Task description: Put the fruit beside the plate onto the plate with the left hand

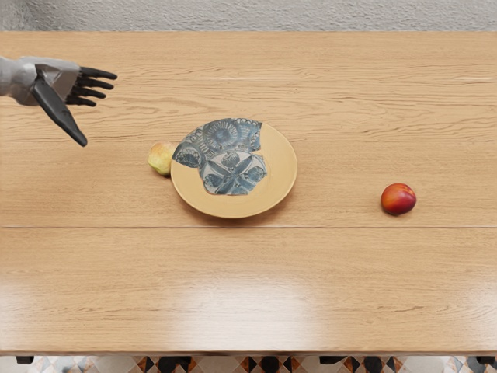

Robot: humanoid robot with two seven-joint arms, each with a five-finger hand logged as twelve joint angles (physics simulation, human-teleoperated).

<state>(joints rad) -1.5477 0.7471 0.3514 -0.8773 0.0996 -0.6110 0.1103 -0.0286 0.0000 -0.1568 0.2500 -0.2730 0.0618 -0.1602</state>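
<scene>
A yellow-green fruit (161, 157) lies on the table, touching the left rim of a round tan plate (279, 167) with a blue-grey pattern. My left hand (81, 97) hovers at the upper left, up and to the left of that fruit and well apart from it. Its dark fingers are spread and hold nothing. A red fruit (397, 199) lies alone far to the right of the plate. The plate holds no fruit.
The wooden table (248, 287) fills the view, with its front edge near the bottom and a grey wall along the top. A seam runs across the tabletop just below the plate.
</scene>
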